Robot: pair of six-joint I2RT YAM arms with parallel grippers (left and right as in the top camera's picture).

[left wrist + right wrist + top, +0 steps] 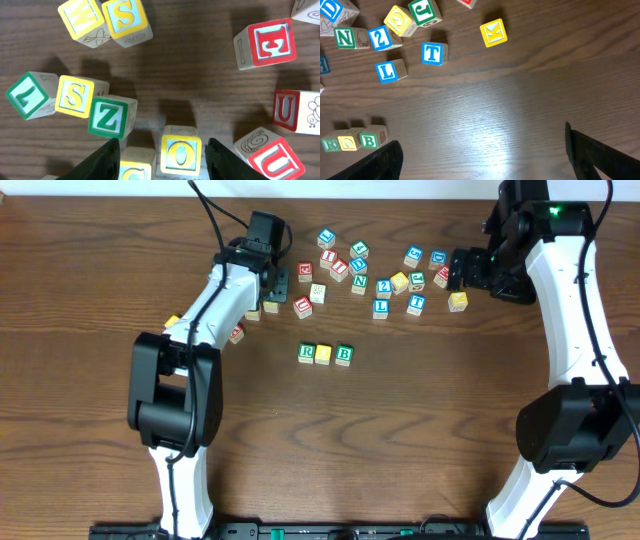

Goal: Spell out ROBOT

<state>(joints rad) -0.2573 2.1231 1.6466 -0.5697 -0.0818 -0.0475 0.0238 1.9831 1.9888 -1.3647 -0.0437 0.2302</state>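
Left claw (pixel 162 150) is released, its fingers (pixel 107 160) spread either side of a yellow O block (pixel 180 152). I cannot tell whether either pad touches it. A second yellow block (pixel 135 169) sits just beside the O, also between the fingers. It is cut by the frame edge and its letter is unreadable.

Just ahead of the tips is a green Z (pixel 107 118), with a yellow S (pixel 74 96) touching it. Off to the other side is a red U (pixel 277 159). Further ahead is a red E (pixel 272 42), and farthest out a yellow W (pixel 80 17).

Right claw (pixel 481 137) is released and wide, with only bare table (pixel 510 110) between the fingers. The R-O-B row (pixel 349 143) lies just outside one finger, about level with its tip, and its R and O touch, the B slightly apart. Ahead on that same side is the T block (pixel 433 53), with the L (pixel 387 71) near it. Further out the K (pixel 493 32) sits apart from the T — then the 2 (pixel 381 38) and the N (pixel 345 37).
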